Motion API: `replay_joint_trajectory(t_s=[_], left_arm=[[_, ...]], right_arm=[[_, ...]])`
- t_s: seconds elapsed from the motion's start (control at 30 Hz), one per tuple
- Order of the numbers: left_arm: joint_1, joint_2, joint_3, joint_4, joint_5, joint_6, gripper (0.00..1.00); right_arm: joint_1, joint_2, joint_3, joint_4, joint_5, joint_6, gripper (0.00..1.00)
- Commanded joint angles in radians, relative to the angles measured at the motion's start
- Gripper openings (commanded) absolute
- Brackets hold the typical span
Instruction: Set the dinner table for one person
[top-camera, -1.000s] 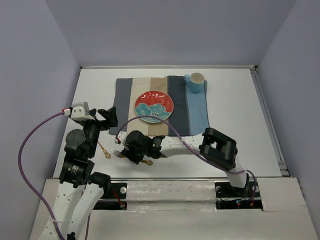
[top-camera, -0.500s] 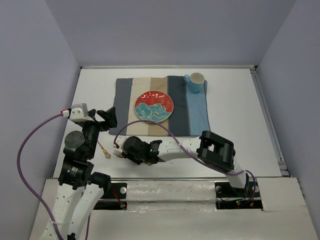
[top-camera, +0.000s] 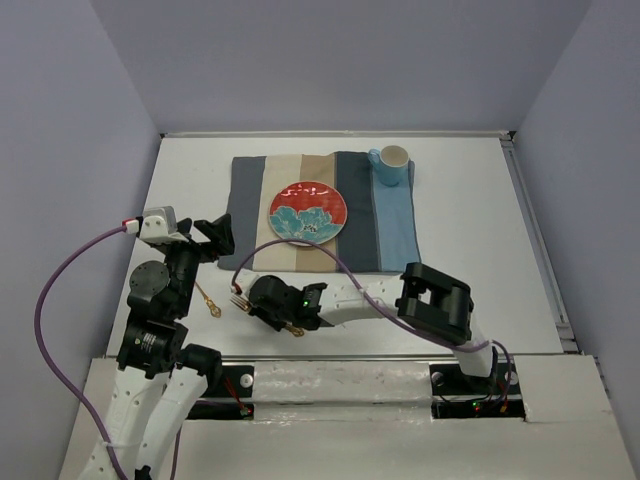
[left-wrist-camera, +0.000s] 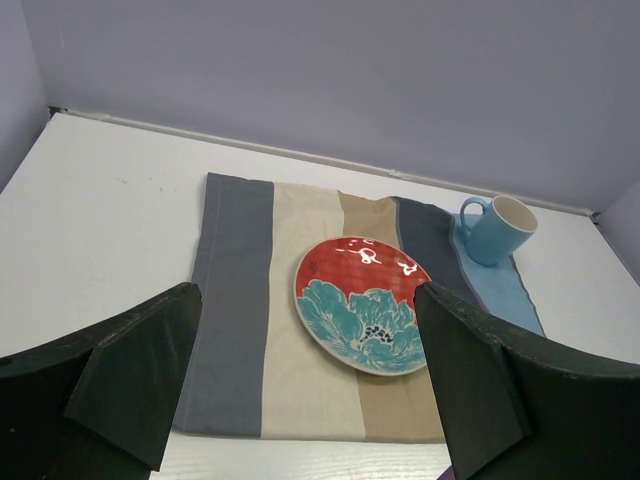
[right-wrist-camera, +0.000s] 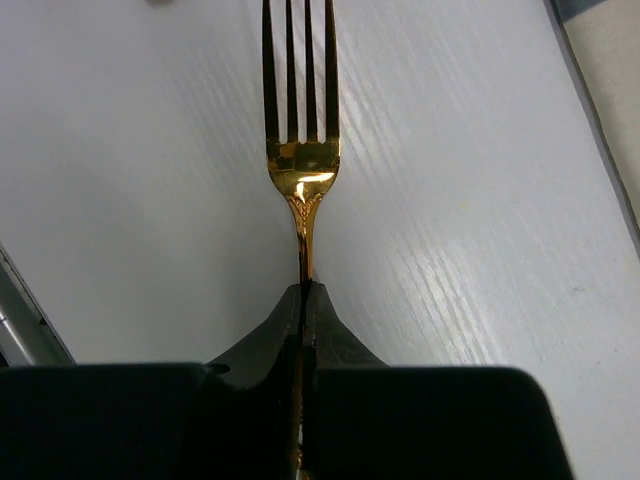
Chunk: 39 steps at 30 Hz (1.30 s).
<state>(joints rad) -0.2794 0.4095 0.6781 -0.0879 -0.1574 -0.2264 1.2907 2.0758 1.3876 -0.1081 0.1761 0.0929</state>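
Gold fork (right-wrist-camera: 300, 150) secured: the right end effector (right-wrist-camera: 303, 300), half open a second ago, has now clamped its black jaws on the slim handle, tines pointing away. The fork lies on the white desk (top-camera: 470, 200) near the front edge, just off the near-left corner of the striped cloth mat (top-camera: 255, 180). The pick-up looks under way, with a place beside the plate (top-camera: 307, 213) the likely goal. The left end effector (left-wrist-camera: 310, 385) hangs wide open, empty. The matte, faintly grained desk spreads under everything. On the mat sit the glossy round plate, red with a teal flower, and a blue mug (top-camera: 391, 165).
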Motion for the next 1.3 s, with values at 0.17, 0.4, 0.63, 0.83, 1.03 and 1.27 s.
replay_joint_trajectory(t_s=[0.17, 0.4, 0.63, 0.83, 1.03, 1.27], left_arm=[[0.005, -0.003, 0.014, 0.028, -0.013, -0.005, 0.99], [0.005, 0.012, 0.015, 0.027, -0.014, -0.008, 0.99], [0.008, 0.017, 0.012, 0.02, -0.03, -0.013, 0.99], [0.019, 0.046, 0.014, 0.017, -0.051, -0.033, 0.99], [0.026, 0.071, 0.017, 0.013, -0.108, -0.06, 0.99], [-0.059, 0.037, 0.024, 0.002, -0.148, -0.05, 0.99]], right_arm=[[-0.013, -0.209, -0.117, 0.096, 0.17, 0.097, 0.0], [-0.163, -0.384, -0.235, 0.156, 0.233, 0.176, 0.0], [-0.338, -0.5, -0.3, 0.153, 0.29, 0.185, 0.0], [-0.396, -0.407, -0.172, 0.137, 0.344, 0.273, 0.0], [-0.396, -0.209, 0.092, 0.111, 0.372, 0.462, 0.0], [-0.396, -0.017, 0.315, 0.111, 0.326, 0.544, 0.0]])
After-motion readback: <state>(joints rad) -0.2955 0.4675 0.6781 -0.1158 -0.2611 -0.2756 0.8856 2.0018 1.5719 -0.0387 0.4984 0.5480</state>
